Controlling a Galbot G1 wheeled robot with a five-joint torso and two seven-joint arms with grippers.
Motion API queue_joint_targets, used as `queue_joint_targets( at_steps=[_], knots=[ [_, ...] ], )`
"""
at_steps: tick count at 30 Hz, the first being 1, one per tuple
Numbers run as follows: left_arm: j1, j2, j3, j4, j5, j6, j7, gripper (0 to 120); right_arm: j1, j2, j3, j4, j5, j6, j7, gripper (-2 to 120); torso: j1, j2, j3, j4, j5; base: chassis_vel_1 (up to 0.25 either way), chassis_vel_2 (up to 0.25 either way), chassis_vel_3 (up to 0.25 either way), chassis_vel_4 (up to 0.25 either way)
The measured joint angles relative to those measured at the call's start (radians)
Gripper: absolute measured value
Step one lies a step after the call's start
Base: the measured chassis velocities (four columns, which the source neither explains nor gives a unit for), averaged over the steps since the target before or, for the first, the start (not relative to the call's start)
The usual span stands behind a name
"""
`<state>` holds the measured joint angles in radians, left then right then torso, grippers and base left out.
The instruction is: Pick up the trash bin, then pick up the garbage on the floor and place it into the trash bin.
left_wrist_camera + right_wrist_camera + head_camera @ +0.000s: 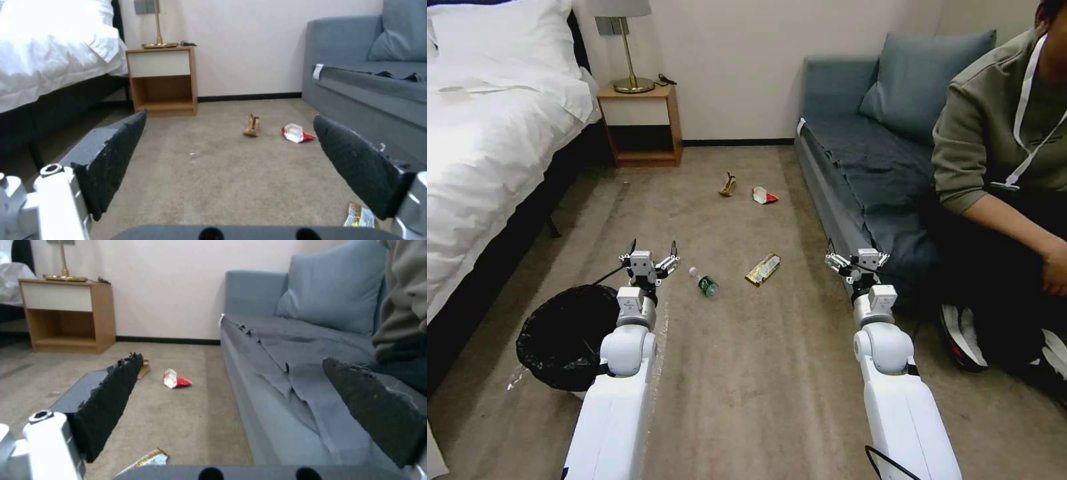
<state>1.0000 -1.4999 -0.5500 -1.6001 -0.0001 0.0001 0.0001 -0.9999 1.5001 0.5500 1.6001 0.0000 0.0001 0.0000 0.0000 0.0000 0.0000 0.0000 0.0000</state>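
Both arms are out in front, raised above the carpet, and nothing is in either one. The left pincer [654, 252] hangs with its fingers spread wide, released, just beyond the far rim of the trash bin [564, 333]. Take that bin as the landmark: it stands upright on the carpet beside the bed [487, 140], its crinkled black bag folded over the rim and a sliver of white plastic showing at the base, with the left forearm crossing just beside it on the sofa side.

The garbage is scattered away from the bin towards the sofa [860, 153]. Nearest is the clear bottle with the green label [704, 283], lying on its side just past the left pincer. A little farther from the bin lies the gold foil wrapper [762, 269], flat on the carpet, between the two pincers. Much farther off, towards the back wall, the crumpled tan-brown scrap [728, 185] stands up off the carpet, and the crushed red-and-white carton [764, 195] lies just beside it on the sofa side, the two apart by a small gap.

The right pincer [857, 259] hovers well away from the bin, right at the front edge of the sofa, and it too is released, fingers splayed. From the left wrist view, the black pads [113, 156] frame the scrap and carton down the floor, with the nightstand [162, 81] beyond. A person sits at the sofa end, touching none of the litter.
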Motion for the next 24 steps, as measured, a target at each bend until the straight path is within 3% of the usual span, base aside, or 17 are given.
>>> queue_joint_targets(
  at_steps=[24],
  knots=[
    [0.000, 0.000, 0.000, 0.000, 0.000, 0.000, 0.000, 100, 0.000, 0.000, 0.000, 0.000, 0.000, 0.000, 0.000, 100, 0.000, 0.000, 0.000, 0.0000, 0.0000, 0.000, 0.000, 0.000, 0.000]
  ],
)
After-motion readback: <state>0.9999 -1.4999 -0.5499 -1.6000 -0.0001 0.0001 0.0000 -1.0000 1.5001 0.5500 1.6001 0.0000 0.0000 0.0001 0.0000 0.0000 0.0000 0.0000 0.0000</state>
